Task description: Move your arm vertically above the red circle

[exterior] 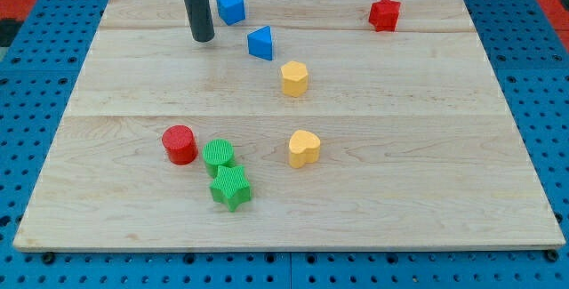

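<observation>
My tip (202, 37) is resting on the wooden board (427, 200) in the upper left of the frame; it is a bare dark rod end with no jaws to open or close, and it is gripping nothing. It is sitting just to the view's left of the blue cube (230, 8), apart from it, and a little farther left of the blue triangular block (260, 43).

The red circle (180, 144) is lying in the lower left part of the board, well apart from my tip and almost straight below it in the frame. The green circle (219, 155) is sitting just beside the red circle on its right, so close that I cannot tell whether they are touching. The green star (231, 188) is lying just below the green circle and appears to be touching it.

Near the centre, one yellow block (294, 78) of hexagonal shape is sitting below and right of the blue triangular block, and a yellow heart (304, 148) is lying farther down. The red star (384, 13) is sitting alone in the upper right of the frame.
</observation>
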Robot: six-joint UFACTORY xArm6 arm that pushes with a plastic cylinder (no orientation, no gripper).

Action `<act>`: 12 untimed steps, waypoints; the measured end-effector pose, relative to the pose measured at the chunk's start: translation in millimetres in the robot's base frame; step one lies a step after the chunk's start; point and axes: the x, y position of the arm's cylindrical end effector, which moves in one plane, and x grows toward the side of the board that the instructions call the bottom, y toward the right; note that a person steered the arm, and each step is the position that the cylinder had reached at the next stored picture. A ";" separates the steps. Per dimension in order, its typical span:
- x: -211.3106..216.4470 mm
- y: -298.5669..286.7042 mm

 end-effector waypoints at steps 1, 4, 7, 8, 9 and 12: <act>0.0 -5.0; 0.0 -6.9; 0.0 -12.4; 0.0 -16.0; 0.0 -21.2; 0.0 -38.8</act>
